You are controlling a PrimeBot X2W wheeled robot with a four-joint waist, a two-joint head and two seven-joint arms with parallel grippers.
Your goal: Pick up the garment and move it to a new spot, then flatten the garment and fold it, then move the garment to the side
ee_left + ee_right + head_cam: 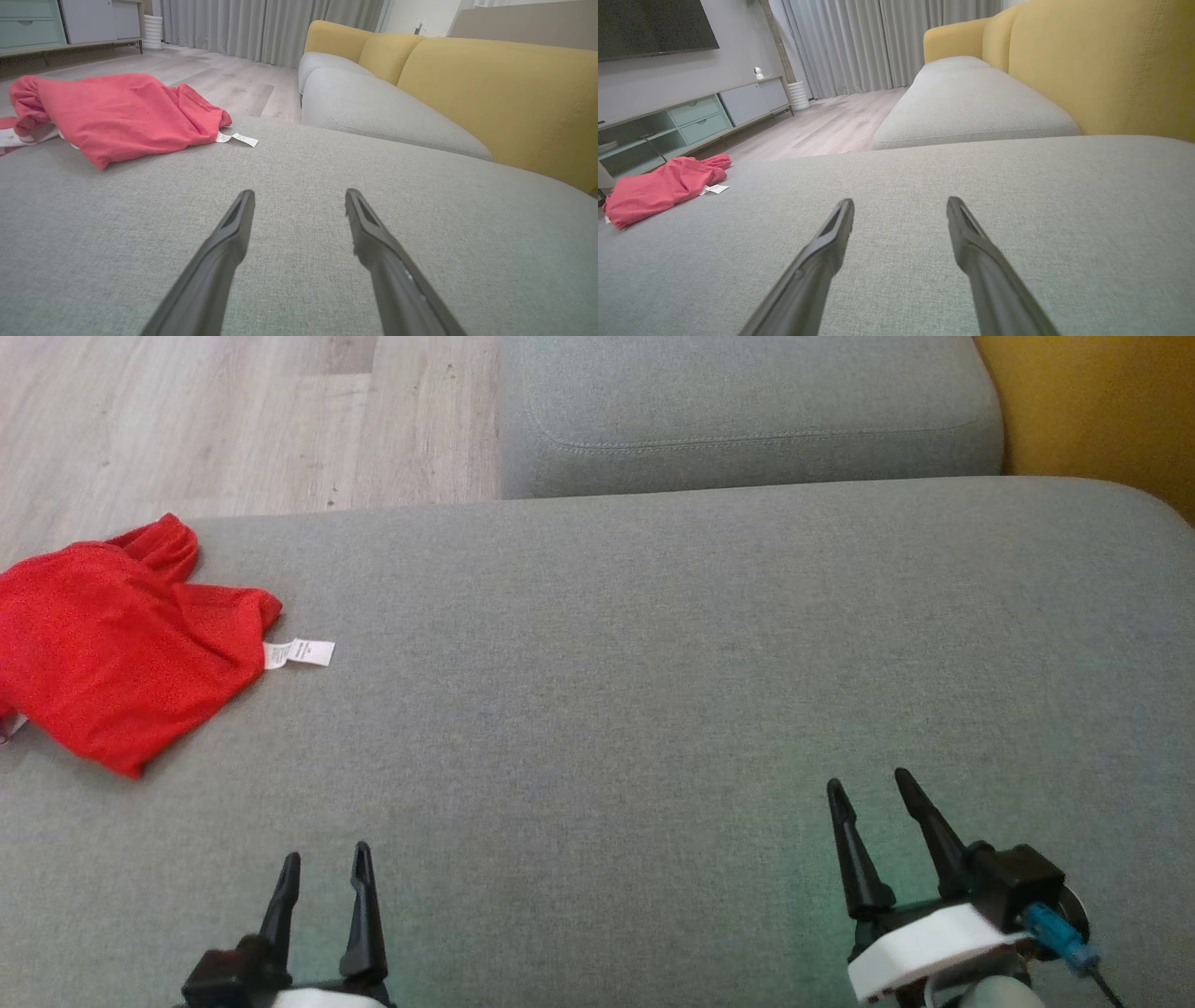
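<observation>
Red and crumpled, the garment (121, 644) lies in a loose heap at the far left of the grey seat cushion (653, 663) I am leaning over, close to the cushion's far edge where the pale wooden floor (233, 420) begins. Its left part runs past the edge of my head view. A white label (301, 652) sticks out from its right side and lies flat on the cushion fabric.

My left gripper (327, 851) hangs at the lower left of the head view, fingers pointing forward, released, with its jaws spread and only grey cushion showing between them. The garment is ahead of it and off to the left, well apart from the fingertips. My right gripper (868, 778) sits at the lower right, a little further forward and tilted slightly leftward, also released and spread wide over bare cushion, far from the garment.

Beyond the near cushion a second cushion (747, 420) of the same grey meets it at a seam, and a mustard-yellow backrest (1092, 401) rises on the right. From my right wrist I see a low cabinet (691, 121) with pale green drawers along the wall and grey curtains (878, 42) hanging down to the floor behind it
</observation>
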